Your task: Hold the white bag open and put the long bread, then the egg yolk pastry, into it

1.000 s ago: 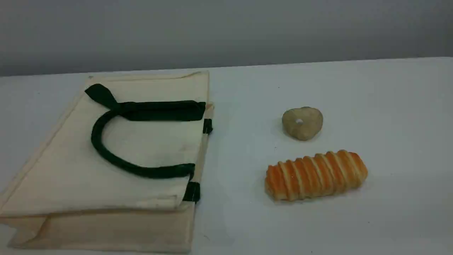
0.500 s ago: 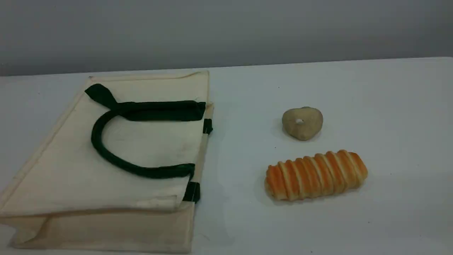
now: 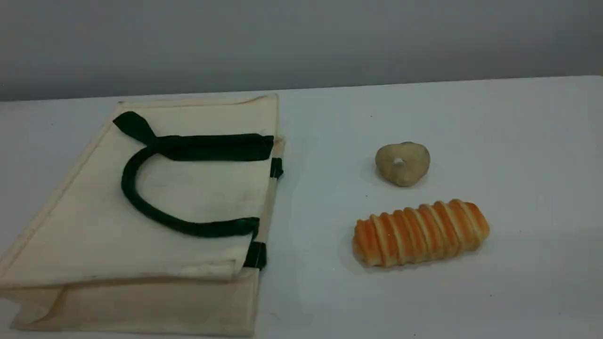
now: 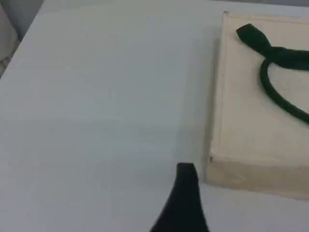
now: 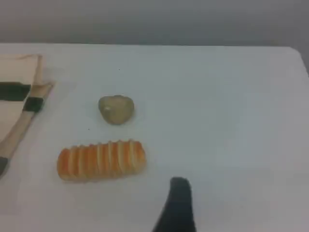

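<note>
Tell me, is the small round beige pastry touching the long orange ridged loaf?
Apart. The scene view shows bare white table between the small round beige pastry and the long orange ridged loaf; the right wrist view shows that gap too.

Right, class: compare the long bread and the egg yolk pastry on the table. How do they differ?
The long bread is oblong, orange-golden with pale crosswise ridges; the egg yolk pastry is round, beige and smooth with a white spot on top. The bread is clearly longer. Both lie untouched on the table, right of the white bag.
</note>
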`<state>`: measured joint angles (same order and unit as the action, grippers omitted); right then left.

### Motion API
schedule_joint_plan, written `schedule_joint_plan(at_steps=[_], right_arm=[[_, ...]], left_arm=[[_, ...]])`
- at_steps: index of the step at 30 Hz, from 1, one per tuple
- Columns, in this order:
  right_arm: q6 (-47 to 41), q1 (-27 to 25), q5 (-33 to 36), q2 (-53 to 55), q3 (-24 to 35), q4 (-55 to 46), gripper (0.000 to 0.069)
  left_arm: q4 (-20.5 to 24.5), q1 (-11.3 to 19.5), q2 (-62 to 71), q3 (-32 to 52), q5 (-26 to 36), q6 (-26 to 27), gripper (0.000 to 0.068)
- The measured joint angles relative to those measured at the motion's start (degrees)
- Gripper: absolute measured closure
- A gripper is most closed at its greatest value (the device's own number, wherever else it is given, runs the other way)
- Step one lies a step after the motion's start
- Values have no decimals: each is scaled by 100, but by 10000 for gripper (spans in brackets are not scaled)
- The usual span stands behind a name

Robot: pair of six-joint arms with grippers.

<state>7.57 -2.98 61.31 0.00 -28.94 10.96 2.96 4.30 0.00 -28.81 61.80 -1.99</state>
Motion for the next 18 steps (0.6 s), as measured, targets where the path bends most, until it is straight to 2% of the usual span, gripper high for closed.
schedule_joint_plan(at_steps=[15, 18], right_arm=[[0, 17, 0, 0, 0, 89, 105], [-5, 153, 0, 0, 0, 113, 105]], left_arm=[[0, -44, 0, 0, 0, 0, 104], [0, -44, 0, 0, 0, 0, 104]])
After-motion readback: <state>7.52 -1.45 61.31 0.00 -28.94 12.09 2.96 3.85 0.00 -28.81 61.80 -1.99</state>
